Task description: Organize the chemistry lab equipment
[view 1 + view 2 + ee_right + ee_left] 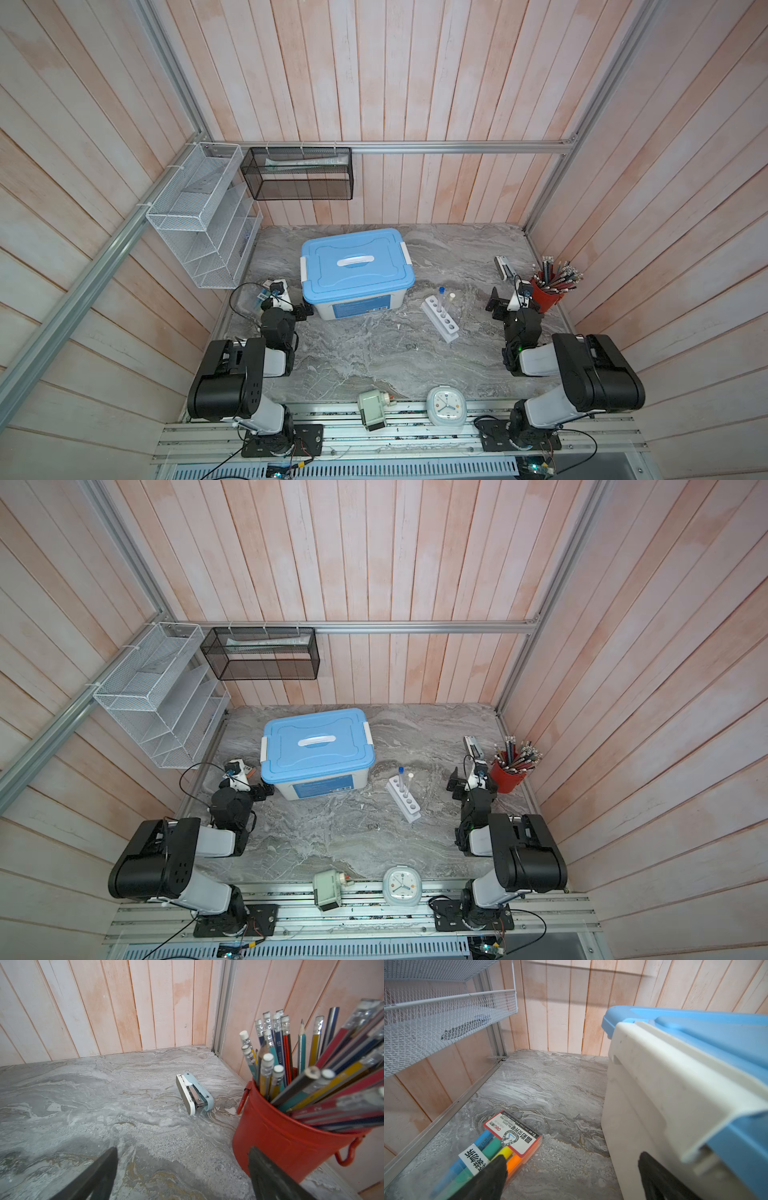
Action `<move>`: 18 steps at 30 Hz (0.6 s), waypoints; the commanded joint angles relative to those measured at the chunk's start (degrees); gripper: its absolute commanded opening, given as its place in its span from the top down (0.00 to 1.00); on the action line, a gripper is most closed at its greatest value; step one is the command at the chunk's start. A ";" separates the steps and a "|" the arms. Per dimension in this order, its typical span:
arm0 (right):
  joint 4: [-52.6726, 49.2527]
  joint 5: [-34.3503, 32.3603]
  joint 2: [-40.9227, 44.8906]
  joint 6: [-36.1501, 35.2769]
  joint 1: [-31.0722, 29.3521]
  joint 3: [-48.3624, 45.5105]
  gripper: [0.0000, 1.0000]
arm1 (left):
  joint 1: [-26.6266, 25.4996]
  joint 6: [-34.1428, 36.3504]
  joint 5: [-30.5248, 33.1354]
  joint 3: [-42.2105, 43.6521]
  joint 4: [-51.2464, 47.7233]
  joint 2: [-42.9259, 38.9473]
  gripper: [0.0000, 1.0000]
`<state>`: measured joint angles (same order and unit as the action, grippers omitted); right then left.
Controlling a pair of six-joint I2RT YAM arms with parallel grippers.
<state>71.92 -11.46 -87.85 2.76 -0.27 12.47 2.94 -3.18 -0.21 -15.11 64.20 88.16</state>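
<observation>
White six-hole rack point(442, 321) sits on the grey marbled surface point(374, 357), set at a slant just right of the blue-lidded storage box point(356, 266), in both top views. Two thin clear tubes stand in its far holes, side by side: the blue-capped tube point(441, 296) and the white-capped tube point(450, 302). The nearer holes are bare.

Well off to the right, the right pincer point(182, 1150) hangs with its jaws spread wide and nothing between them, beside the red bucket of pencils point(280, 1138) and short of a pale blue stapler point(194, 1094). On the far side of the box, the left pincer point(571, 1159) is likewise spread wide and empty, one finger over a pack of highlighters point(510, 1140), the other before the box wall.
</observation>
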 commanded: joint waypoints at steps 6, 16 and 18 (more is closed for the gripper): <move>-0.88 0.53 0.40 -0.13 0.32 0.78 0.02 | -0.39 0.81 -0.80 -1.15 -0.50 -0.09 0.00; -0.90 0.51 0.41 -0.13 0.27 0.77 0.02 | -0.57 0.89 -0.50 -1.23 -0.61 -0.07 0.00; -0.90 0.49 0.44 -0.13 0.27 0.80 0.02 | -0.57 0.90 -0.41 -1.30 -0.59 -0.03 0.00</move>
<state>71.92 -11.46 -87.85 2.76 -0.27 12.47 2.90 -3.16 -0.16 -15.11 63.83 88.16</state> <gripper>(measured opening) 0.978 0.998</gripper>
